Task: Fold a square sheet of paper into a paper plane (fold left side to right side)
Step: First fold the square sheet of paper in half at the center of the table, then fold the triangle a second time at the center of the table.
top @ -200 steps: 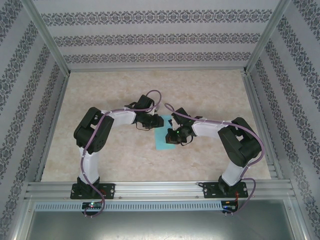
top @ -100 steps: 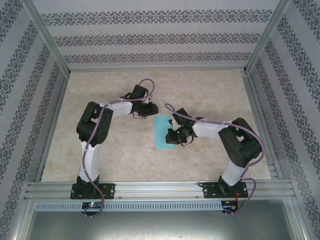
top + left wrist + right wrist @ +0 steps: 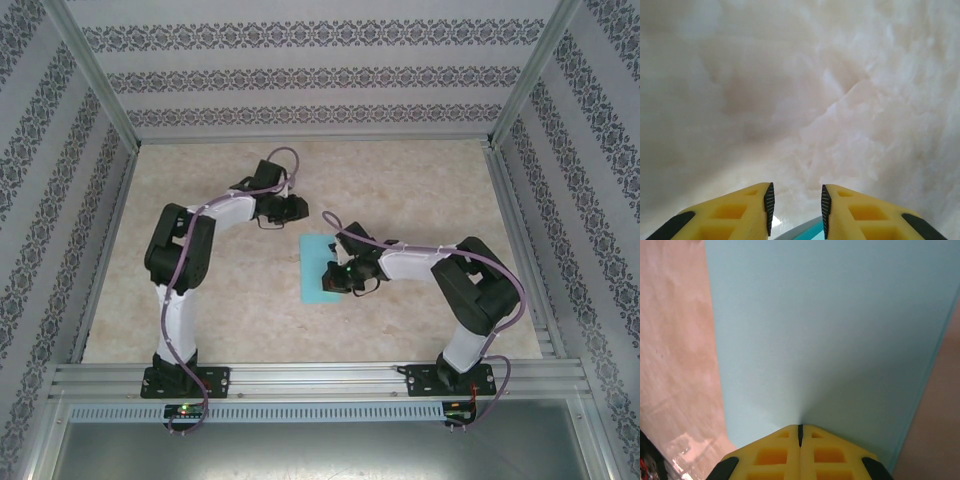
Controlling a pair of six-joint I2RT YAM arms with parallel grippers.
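Observation:
The square sheet of paper [image 3: 317, 268] lies on the marble table as a narrow, upright light turquoise rectangle. It looks folded over, with a second edge showing along its right side in the right wrist view. My right gripper [image 3: 333, 279] is shut, its yellow tips [image 3: 800, 429] pressed down on the paper [image 3: 830, 330] near the sheet's right edge. My left gripper [image 3: 298, 209] hovers up and left of the sheet, clear of it. Its jaws [image 3: 797, 207] stand apart with nothing between them, and a corner of the paper [image 3: 809, 232] shows below them.
Beige marble tabletop [image 3: 420, 190] stretches all round the sheet. Aluminium frame rails [image 3: 320, 378] run along the near edge and both sides. Patterned walls enclose the back and sides.
My left arm has drawn back up and to the left, off the paper's top edge. The right gripper has slid slightly left on the sheet, staying shut.

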